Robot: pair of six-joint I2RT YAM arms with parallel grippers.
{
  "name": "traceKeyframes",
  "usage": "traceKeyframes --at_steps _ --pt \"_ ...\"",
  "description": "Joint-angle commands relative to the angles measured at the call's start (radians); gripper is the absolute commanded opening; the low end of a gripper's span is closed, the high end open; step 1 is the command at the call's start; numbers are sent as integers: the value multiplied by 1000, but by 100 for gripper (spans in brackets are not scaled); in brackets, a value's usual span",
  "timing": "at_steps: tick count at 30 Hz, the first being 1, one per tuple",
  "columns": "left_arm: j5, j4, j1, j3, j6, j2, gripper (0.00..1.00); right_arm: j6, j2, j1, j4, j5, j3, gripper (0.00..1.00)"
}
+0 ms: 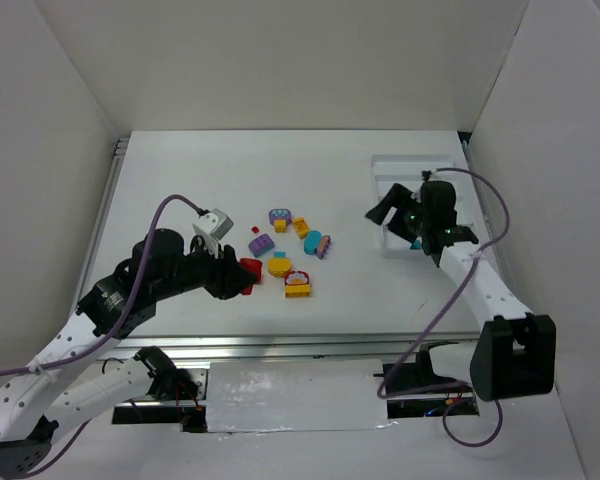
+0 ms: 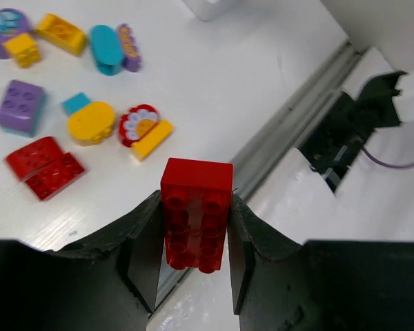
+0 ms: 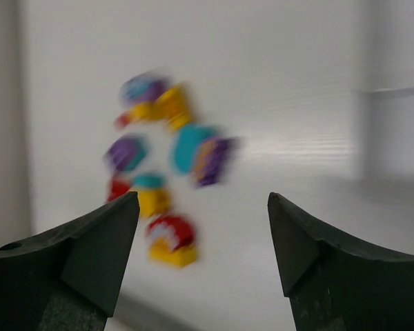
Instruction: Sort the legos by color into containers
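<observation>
A red brick (image 2: 195, 221) is held tight between the two fingers of the left gripper (image 2: 195, 201). The brick is stood on end in the grip, and its studs are turned to the wrist camera. In the top view this gripper is seen over the desk (image 1: 180, 180), at the near left side of the loose bricks (image 1: 285, 250).

The right gripper (image 3: 203, 200) is opened wide, and nothing is seen between its fingers. In the top view it is seen above the white tray (image 1: 412, 161), at the far right of the desk. What is inside the tray cannot be told, since much of it is hidden by the arm.

The loose bricks are grouped in the middle of the desk, well apart from the tray. In the left wrist view two red pieces (image 2: 45, 167) are seen side by side and touching. A purple block (image 2: 21, 105) is seen just beyond them. A yellow round piece (image 2: 90, 123) is seen near it, with a small teal bit touching it. A teal oval (image 2: 107, 49) is seen farther off, pressed against a flat purple piece (image 2: 129, 47). A yellow block (image 2: 61, 33) is seen beside the oval. In the right wrist view the bricks are blurred, and only patches of color can be made out.
</observation>
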Motion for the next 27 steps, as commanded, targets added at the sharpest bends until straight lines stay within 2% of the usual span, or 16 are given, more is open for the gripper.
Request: traceKeyframes --at_steps 1,2,3,4,5,8,12,15,23,27 --pt "241 118 9 19 31 22 0 -82 -174 167 232 -581 -51 82" --pt "360 147 12 17 36 33 0 -64 -209 217 258 -612 -63 82" --pt "412 161 13 15 38 38 0 -50 -240 273 347 -634 -91 82" --pt "461 178 13 5 36 41 0 -27 -301 382 375 -636 -102 82" --pt "539 206 15 0 36 42 0 -10 -330 435 404 -614 -109 82" --pt "628 244 21 -15 31 29 0 50 -403 573 520 -579 -160 81" --pt "680 287 23 -38 16 -5 0 139 -426 649 710 -571 -217 76" --pt "685 300 23 -52 4 -22 0 121 -421 727 752 -545 -223 73" --pt "687 283 23 -47 12 -11 0 -3 -345 937 673 -377 -116 73" --pt "675 274 23 -51 13 -25 0 -16 -314 972 674 -357 -93 65"
